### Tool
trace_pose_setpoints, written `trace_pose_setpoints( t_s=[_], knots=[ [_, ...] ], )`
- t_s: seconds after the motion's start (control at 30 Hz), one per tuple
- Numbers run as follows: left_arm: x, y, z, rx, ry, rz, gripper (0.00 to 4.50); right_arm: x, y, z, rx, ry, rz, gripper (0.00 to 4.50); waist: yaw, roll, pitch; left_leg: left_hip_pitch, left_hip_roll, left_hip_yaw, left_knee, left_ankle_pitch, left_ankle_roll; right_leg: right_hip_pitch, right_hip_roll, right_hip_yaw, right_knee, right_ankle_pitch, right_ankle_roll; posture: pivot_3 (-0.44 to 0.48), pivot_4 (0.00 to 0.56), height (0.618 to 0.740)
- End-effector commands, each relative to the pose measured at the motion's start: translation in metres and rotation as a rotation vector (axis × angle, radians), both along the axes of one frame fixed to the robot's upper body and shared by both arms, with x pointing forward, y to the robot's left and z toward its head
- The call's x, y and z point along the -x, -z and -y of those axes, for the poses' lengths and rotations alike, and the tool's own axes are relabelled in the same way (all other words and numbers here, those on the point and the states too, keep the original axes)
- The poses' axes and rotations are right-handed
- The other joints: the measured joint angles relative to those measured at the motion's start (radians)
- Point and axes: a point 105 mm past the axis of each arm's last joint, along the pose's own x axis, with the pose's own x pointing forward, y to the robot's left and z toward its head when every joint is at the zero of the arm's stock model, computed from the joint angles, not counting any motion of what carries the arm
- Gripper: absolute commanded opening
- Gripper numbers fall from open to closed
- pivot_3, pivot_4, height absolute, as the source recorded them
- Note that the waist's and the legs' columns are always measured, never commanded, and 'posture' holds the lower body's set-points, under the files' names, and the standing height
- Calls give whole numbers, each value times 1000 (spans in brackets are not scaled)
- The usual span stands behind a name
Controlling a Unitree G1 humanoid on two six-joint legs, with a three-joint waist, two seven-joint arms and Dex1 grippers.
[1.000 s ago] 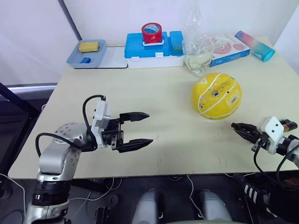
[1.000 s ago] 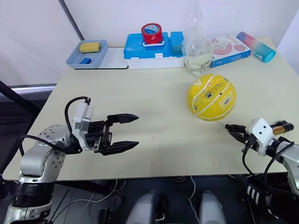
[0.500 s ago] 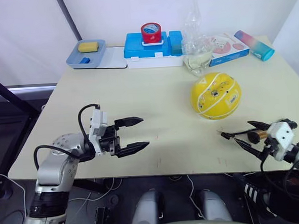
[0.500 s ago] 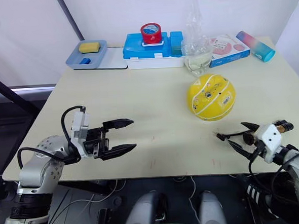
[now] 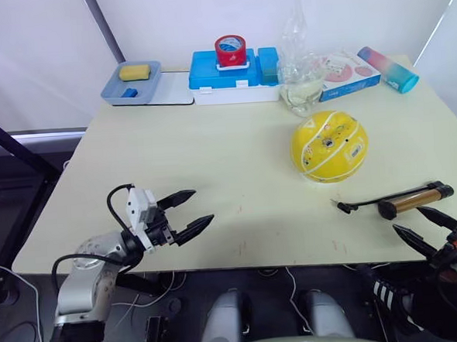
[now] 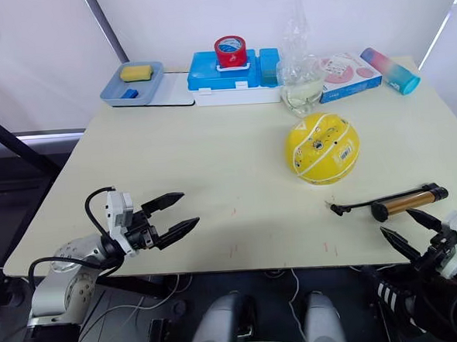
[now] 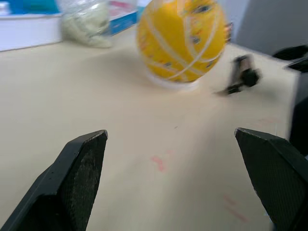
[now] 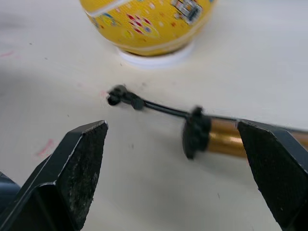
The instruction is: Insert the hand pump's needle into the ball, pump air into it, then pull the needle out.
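Observation:
The yellow ball (image 5: 329,145) rests on a small white ring (image 8: 154,55) at the table's right-middle. In front of it the gold hand pump (image 5: 413,199) lies flat on the table, its thin black hose running left to the needle fitting (image 5: 342,206). The fitting lies apart from the ball. My right gripper (image 5: 408,219) hangs open just off the near table edge, close in front of the pump and touching nothing. At the near left edge my left gripper (image 5: 200,206) is open and empty, far from the ball.
Along the far edge stand a blue tray (image 5: 119,81) with a yellow sponge, a blue box (image 5: 234,76) topped by a red tape roll, a clear plastic bag (image 5: 301,73), a pink carton (image 5: 349,72) and a pastel tumbler (image 5: 389,69).
My right gripper has opened, let go of the pump and drawn back past the near edge; the pump now lies on the table. The left arm has pulled back toward the near left edge.

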Motion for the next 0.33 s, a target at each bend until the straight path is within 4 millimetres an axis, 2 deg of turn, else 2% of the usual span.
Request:
trace_pose_setpoints(
  t_s=[0.03,0.17,0.33],
  knots=[
    [1,6,-12,-49,-62,27,4500,3,-3,15,28,43,21,4482,0,0,0,0,0,0,0,0,0,0,0,0,0,0,0,0,150,739],
    [2,19,-21,-104,-100,16,4500,4,5,23,34,64,5,4482,0,0,0,0,0,1,0,0,0,-1,0,0,0,0,0,0,150,739],
    [-1,21,-25,-106,-112,35,4500,4,9,27,39,69,2,4482,1,0,0,0,0,1,0,0,0,-1,-1,0,0,0,0,0,150,739]
  ],
)
